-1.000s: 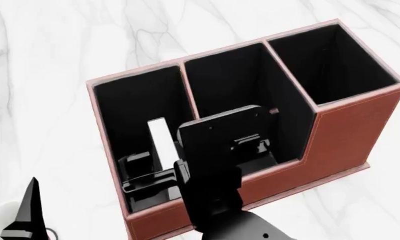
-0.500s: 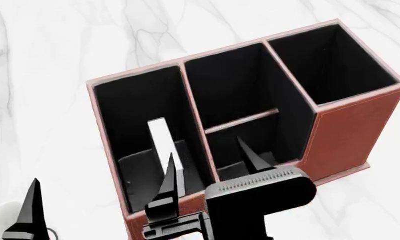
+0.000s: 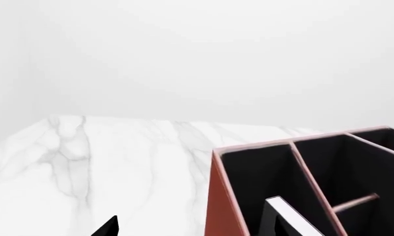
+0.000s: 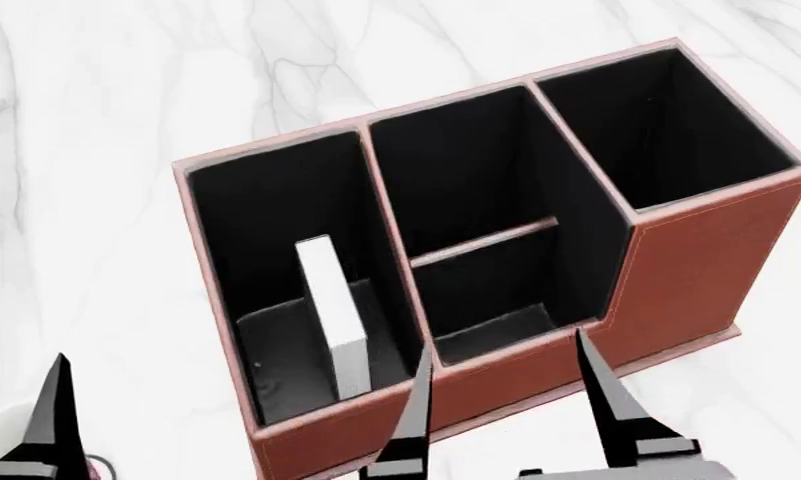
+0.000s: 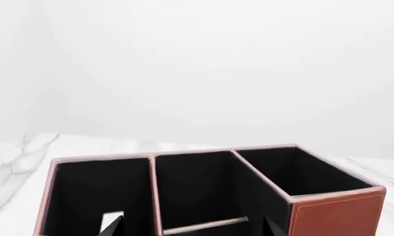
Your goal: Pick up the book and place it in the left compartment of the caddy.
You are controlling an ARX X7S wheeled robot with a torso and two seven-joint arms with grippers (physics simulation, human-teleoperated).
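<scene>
Currently, book [image 4: 333, 315]: stands on edge inside the left compartment [image 4: 287, 260], white page edges facing up, tilted a little, its black cover close to the divider wall; free of both grippers.
Caddy [image 4: 680, 270]: reddish-brown, black-lined, resting on the white marble counter [image 4: 107, 110]; the middle section is split by a crossbar and the taller end section lies at the head view's right.
Right gripper [image 4: 507, 400]: released, its two black fingers spread wide apart, in front of the caddy's low front wall, holding nothing.
Left gripper [image 4: 47, 430]: only one black finger shows at the head view's lower left corner, beside the caddy; cannot tell whether it is spread or clenched.
Left wrist view: shows the book's white edge [image 3: 292, 216] within the compartment.
</scene>
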